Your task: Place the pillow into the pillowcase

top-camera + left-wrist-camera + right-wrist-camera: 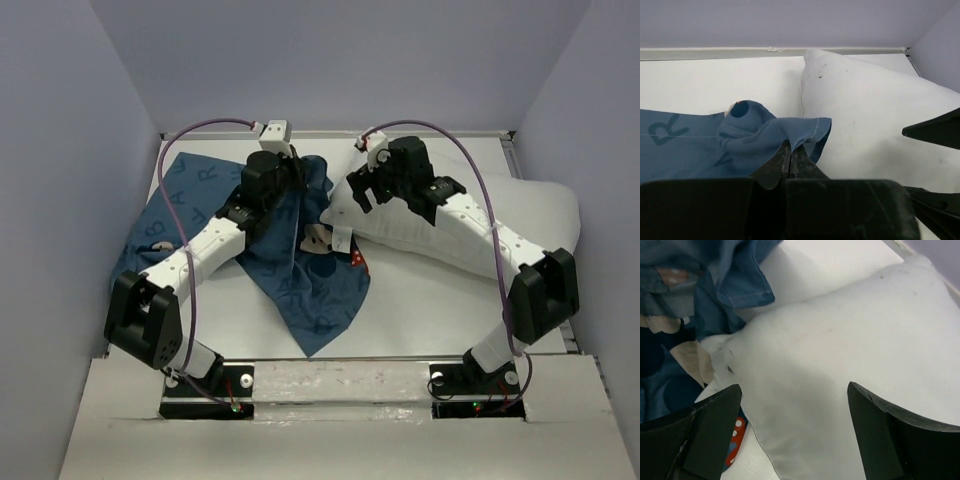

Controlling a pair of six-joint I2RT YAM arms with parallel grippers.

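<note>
Beside the pillow (875, 115), the left pincer (791, 152) pinches the pillowcase (700, 145).

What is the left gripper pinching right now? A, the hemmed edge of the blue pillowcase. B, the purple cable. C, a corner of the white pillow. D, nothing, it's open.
A: the left wrist view shows the left gripper closed on the pillowcase hem, with the pillow outside its grip.

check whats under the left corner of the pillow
The pillowcase, with its red dotted bow print, shows right at the edge of the pillow and seems to tuck under that corner. How far it runs underneath is hidden by the pillow itself.
</note>
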